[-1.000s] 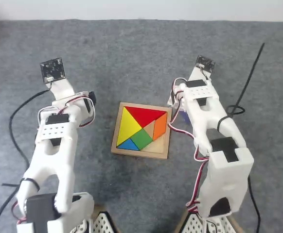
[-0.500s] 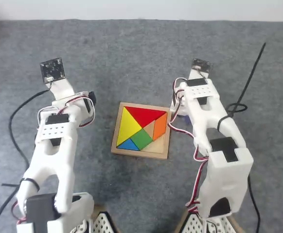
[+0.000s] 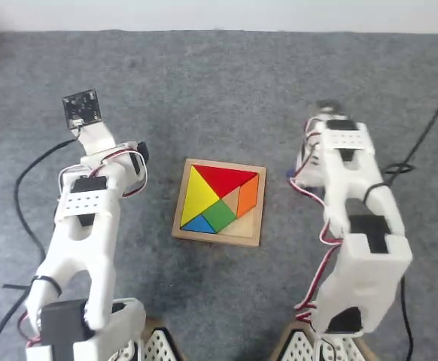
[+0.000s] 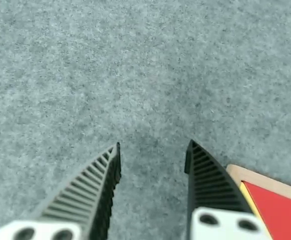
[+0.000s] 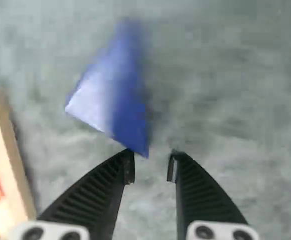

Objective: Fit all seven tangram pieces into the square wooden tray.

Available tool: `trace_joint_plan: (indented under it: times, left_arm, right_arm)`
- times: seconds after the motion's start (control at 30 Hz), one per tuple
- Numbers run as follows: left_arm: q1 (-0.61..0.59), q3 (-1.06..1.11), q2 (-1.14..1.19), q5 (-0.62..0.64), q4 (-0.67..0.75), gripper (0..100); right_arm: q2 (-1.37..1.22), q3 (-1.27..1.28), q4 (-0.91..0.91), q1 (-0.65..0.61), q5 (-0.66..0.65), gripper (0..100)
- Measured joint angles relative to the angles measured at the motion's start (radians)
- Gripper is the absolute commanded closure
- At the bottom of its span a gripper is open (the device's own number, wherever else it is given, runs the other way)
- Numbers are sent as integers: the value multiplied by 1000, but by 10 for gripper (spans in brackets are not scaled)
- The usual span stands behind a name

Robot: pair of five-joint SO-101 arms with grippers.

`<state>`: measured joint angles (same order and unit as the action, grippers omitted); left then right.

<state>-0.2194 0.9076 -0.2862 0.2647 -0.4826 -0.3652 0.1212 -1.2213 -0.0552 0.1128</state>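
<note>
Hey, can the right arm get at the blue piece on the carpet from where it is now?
Probably yes. The blue piece lies on the carpet just ahead of the right gripper, outside the tray, with nothing between them. The jaws stand slightly apart and may need to open wider.

Blue piece (image 5: 113, 95) blurred, edges unclear; wooden tray (image 4: 237, 174) cut off by picture edge, corner showing.

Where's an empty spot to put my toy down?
The wide grey mat beyond the tray, between the left arm and right arm, is bare. So is the strip in front of the tray. It is crowded between tray and right arm: the blue piece lies there.
</note>
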Motion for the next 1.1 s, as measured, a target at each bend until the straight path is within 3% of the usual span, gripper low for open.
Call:
trace_joint_plan:
  times: [0.2,0.37,0.77,1.1]
  left_arm:
    - [0,0,0,0,0,793]
    - [0,0,0,0,0,793]
    - [0,0,0,0,0,793]
    - [0,0,0,0,0,793]
  right_arm:
    - [97,0,40,-100,242,633]
    - [98,0,106,-149,394,604]
    - [-66,0,282,-146,404,606]
    - [-75,-15,252,-138,348,801]
